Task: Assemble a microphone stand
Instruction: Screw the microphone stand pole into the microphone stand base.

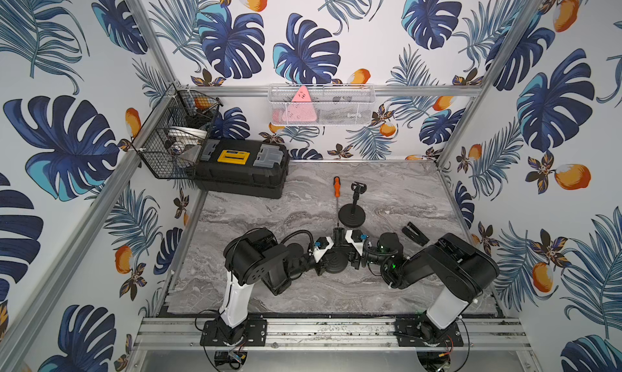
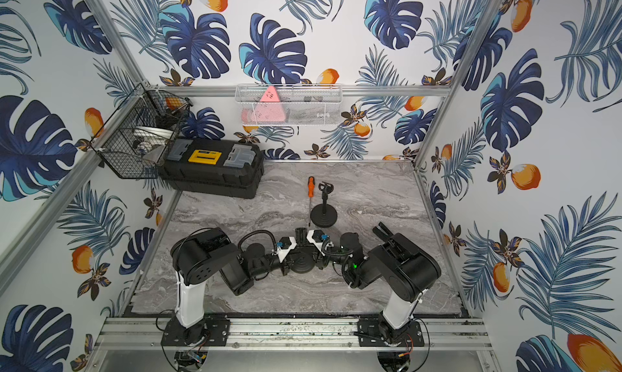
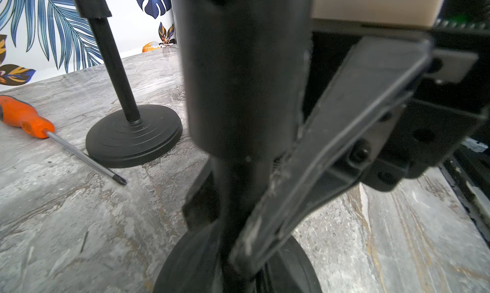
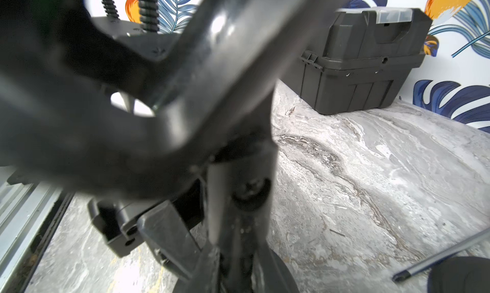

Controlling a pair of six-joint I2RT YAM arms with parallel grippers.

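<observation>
Black pole (image 3: 244, 93) upright, right hand (image 1: 343, 246) clamping it

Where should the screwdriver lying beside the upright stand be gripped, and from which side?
I would grip the screwdriver by its orange handle, coming straight down from above and closing across its width. It lies flat, handle toward the back wall; the handle is its thickest part and lies clear, while the thin shaft runs close beside the stand base.

Left wrist view: pole (image 3: 244, 93) near lens, blurred; round base (image 3: 183, 270) cut off by frame edge; screwdriver (image 3: 26, 116) handle cut off. Right wrist view: right hand (image 4: 228, 156) blurred. Both top views: white basket (image 1: 356, 116) contents too small to tell.
</observation>
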